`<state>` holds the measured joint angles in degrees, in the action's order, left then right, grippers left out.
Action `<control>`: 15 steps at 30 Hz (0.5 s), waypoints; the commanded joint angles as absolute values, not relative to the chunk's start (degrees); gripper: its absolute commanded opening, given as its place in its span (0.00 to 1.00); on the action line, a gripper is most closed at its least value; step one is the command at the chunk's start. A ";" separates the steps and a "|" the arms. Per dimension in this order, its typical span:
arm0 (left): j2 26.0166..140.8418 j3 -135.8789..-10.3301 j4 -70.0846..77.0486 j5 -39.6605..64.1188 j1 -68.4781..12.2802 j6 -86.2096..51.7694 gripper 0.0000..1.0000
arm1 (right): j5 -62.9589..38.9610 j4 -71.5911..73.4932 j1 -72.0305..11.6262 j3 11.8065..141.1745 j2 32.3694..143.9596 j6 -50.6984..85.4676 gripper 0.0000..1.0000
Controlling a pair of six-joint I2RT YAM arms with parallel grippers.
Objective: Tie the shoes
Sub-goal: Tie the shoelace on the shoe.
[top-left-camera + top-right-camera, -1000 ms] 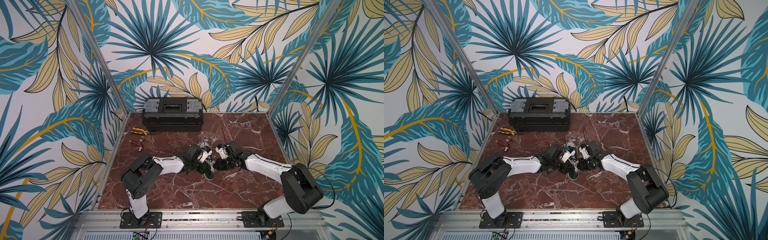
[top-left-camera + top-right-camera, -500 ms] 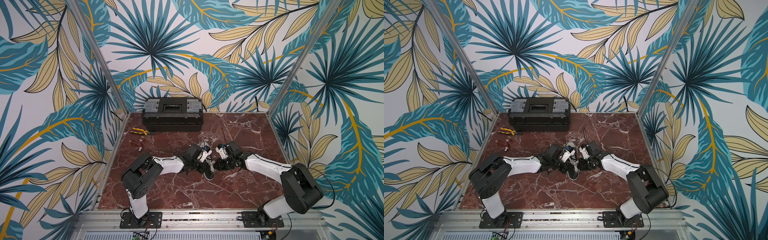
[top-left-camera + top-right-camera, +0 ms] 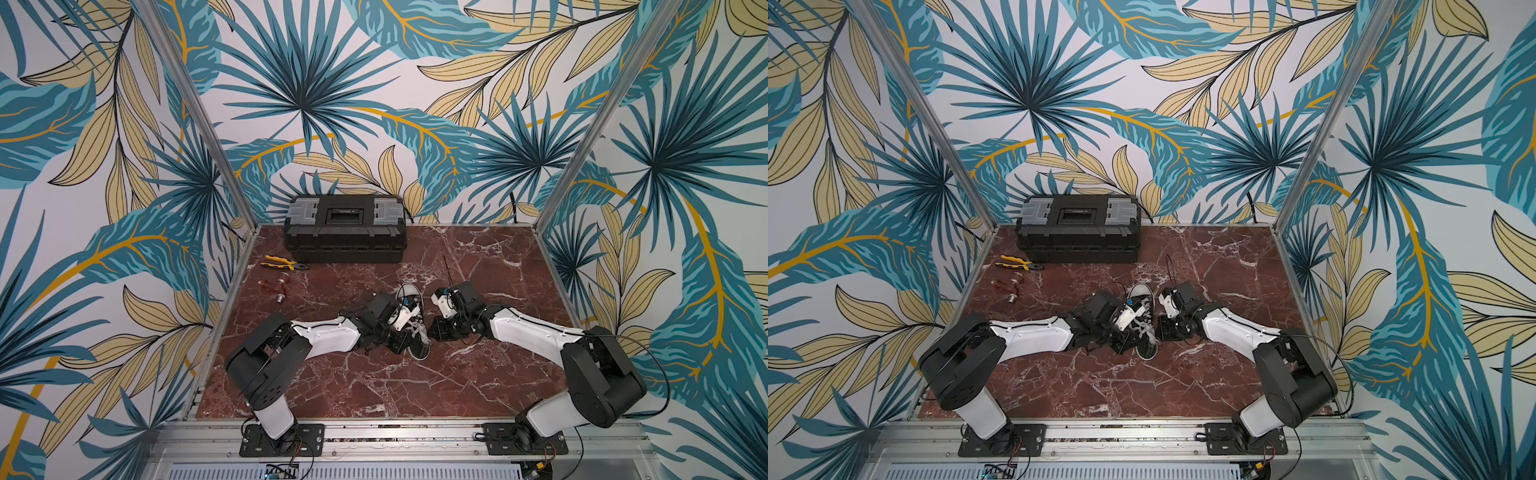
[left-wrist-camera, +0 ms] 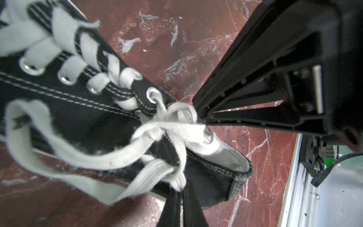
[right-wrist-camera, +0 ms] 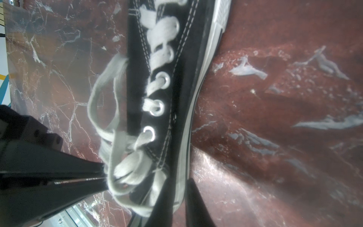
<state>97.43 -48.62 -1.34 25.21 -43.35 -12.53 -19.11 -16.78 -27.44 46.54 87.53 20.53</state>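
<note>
Left fingers (image 4: 169,212) tighter on laces (image 4: 172,128), wrist-view

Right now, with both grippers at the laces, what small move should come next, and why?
Probably draw the left gripper and the right gripper slowly apart. Each looks shut on a loop of the laces, and the knot between them on the sneaker looks loose.
</note>
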 commanded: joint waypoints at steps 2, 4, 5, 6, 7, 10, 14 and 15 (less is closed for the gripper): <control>97.34 -47.41 -2.73 25.73 -43.51 -11.20 0.10 | -17.55 -19.69 -27.76 47.90 87.96 18.37 0.18; 97.64 -47.52 -2.47 25.36 -43.53 -11.34 0.10 | -16.35 -20.62 -27.69 48.03 86.88 17.54 0.20; 97.80 -47.64 -2.31 25.27 -43.55 -11.43 0.10 | -16.05 -20.95 -27.67 48.01 86.06 16.93 0.21; 97.91 -47.72 -2.20 25.24 -43.56 -11.48 0.11 | -16.14 -21.09 -27.59 47.91 85.20 16.29 0.22; 98.00 -47.79 -2.07 25.22 -43.51 -11.53 0.11 | -16.61 -21.15 -27.55 47.80 84.53 15.68 0.24; 98.19 -47.73 -1.50 25.14 -43.55 -11.77 0.11 | -21.53 -19.42 -27.66 47.31 83.43 14.32 0.29; 98.25 -47.71 -1.32 24.76 -43.53 -11.88 0.11 | -26.47 -14.52 -27.65 45.72 83.97 14.99 0.34; 98.27 -47.64 -1.17 24.77 -43.56 -12.00 0.11 | -27.12 -13.95 -27.67 45.68 84.30 15.13 0.34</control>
